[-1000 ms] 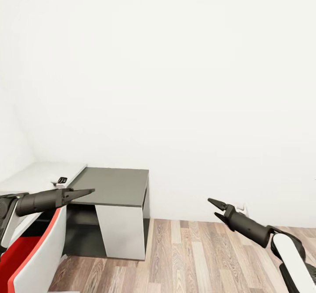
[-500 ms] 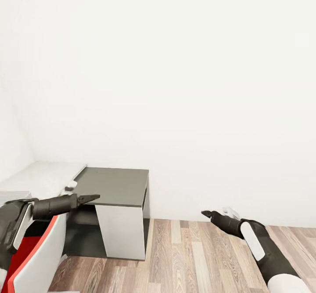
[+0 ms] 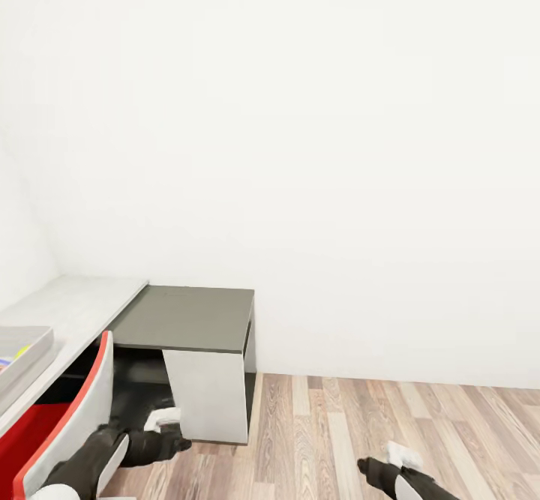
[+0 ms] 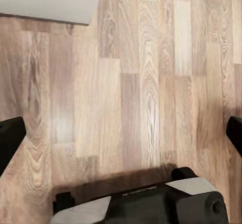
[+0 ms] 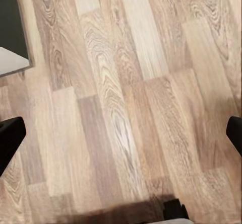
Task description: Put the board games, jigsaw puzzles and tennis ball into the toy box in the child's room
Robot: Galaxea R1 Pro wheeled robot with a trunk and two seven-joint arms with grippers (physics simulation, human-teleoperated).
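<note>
Nearest, both arms hang low over the wooden floor (image 3: pixel 390 417), and each wrist view shows its fingers spread wide with nothing between them: the left end effector (image 4: pixel 121 138) and the right end effector (image 5: pixel 121 136) are empty. Up and to the left, on the light grey surface (image 3: pixel 82 301), sits the toy box (image 3: pixel 22 354), closer to the left arm, colourful pieces inside. I can read no writing.

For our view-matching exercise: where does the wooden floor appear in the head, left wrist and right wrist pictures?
Head view: the wooden floor runs along the bottom, right of the table.
Left wrist view: it covers most of the picture.
Right wrist view: it covers most of the picture.
Shared landmark: the table, also at the right wrist picture's edge.
</note>
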